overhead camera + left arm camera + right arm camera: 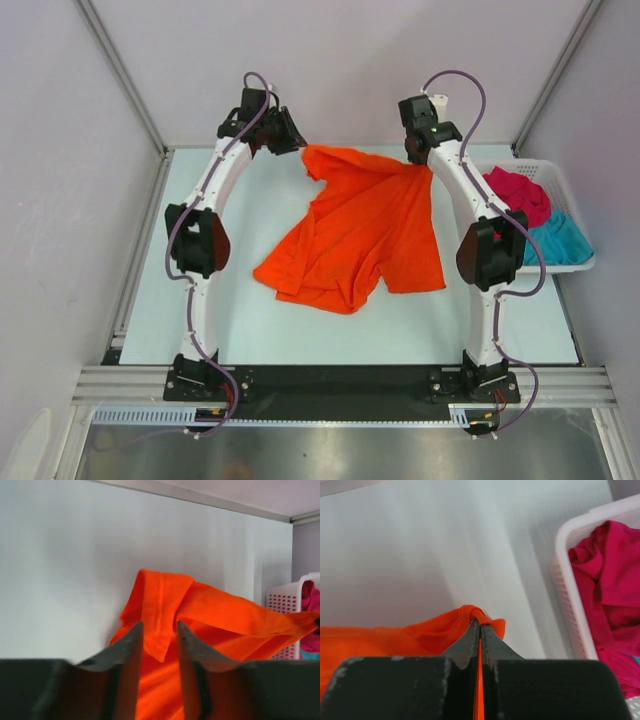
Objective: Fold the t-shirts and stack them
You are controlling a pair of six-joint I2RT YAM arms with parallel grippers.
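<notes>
Orange t-shirt [350, 235]: rumpled mid-counter [250, 320], far edge raised, apparently for spreading. Right gripper [480, 623]: jaws clamped on its far right corner. Left gripper [159, 627]: jaws slightly parted at the far left corner, not pinching. Crimson t-shirt [518, 195], teal t-shirt [555, 238]: waited in lattice basket [578, 266], right edge.

Count: 3 shirts total; 1 orange shirt [360, 235], 1 red shirt [520, 195], 1 teal shirt [558, 240], each colour once; 2 shirts in the basket [540, 165], 1 outside it; 1 basket; 1 table [250, 320]; 2 arms, left arm [225, 175] and right arm [470, 185]; 2 grippers, left gripper [296, 142] and right gripper [420, 160]; 2 fingers [125, 665] each, 4 in all; 2 purple cables [470, 76], one per arm
</notes>
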